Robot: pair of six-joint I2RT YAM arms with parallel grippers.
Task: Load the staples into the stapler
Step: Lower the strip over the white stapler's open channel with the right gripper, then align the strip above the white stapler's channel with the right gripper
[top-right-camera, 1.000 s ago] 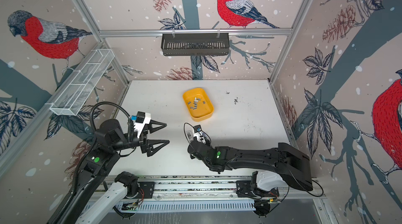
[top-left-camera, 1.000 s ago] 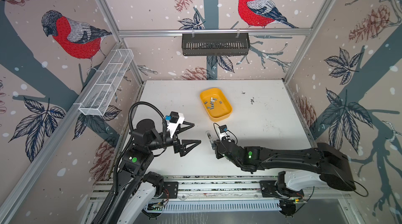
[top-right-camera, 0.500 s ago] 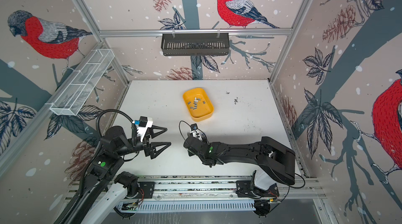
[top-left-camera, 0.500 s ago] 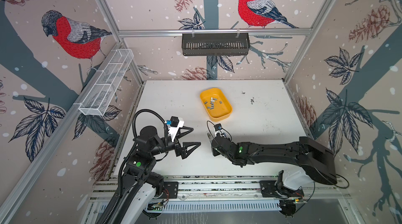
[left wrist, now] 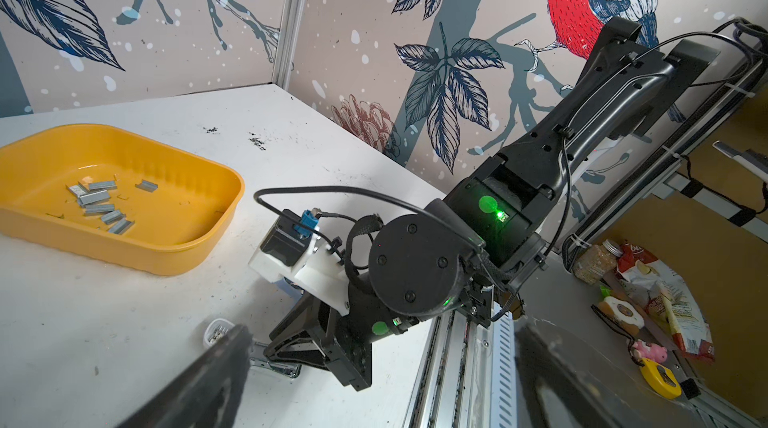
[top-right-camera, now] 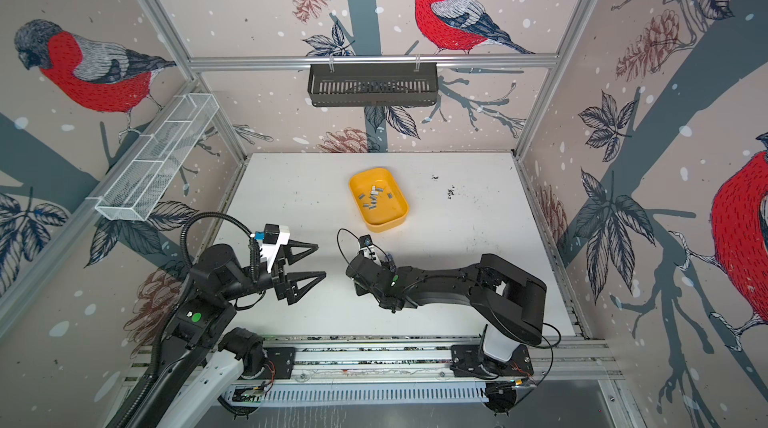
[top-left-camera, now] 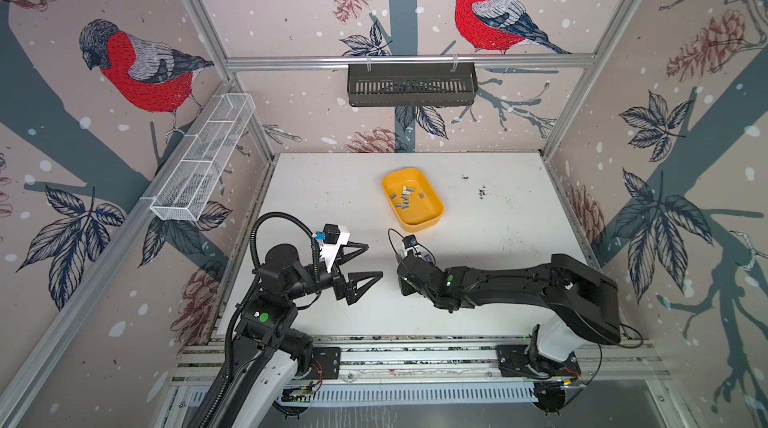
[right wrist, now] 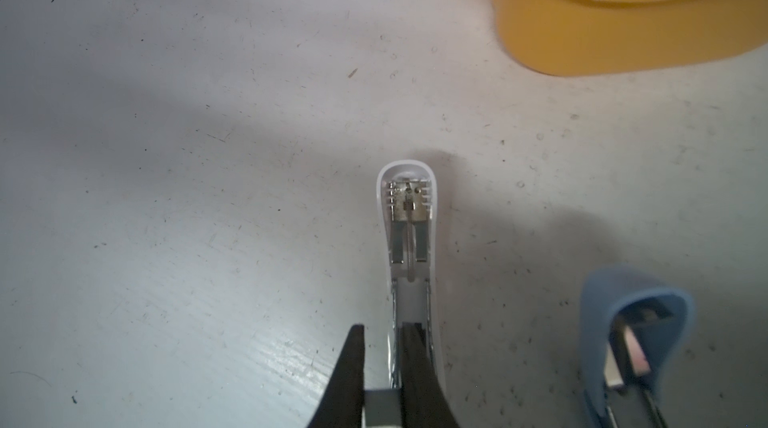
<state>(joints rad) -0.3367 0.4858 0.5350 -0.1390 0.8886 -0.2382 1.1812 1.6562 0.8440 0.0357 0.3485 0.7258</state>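
Across the white worktop (top-left-camera: 332, 197), the left arm (top-left-camera: 274, 309) and right arm (top-left-camera: 519, 284) face each other near the front edge. The left jaws stand spread wide with nothing between them, their tips toward the right arm. The right jaws hold a small strip of staples between their tips, above the stapler (right wrist: 409, 213).

Behind them sits a yellow tray (top-left-camera: 417, 223). The stapler lies open just in front of it. Its long axis runs straight out from the right jaws, and its rounded white tip points toward the back, passing beside the tray. Both wrist views show the bared metal inside it; in both top views the wrist hides most of it. A blue hooded piece (right wrist: 615, 293) lies just beside it.

The other staples (left wrist: 99, 205) lie loose in the tray's back half, pointing various ways.
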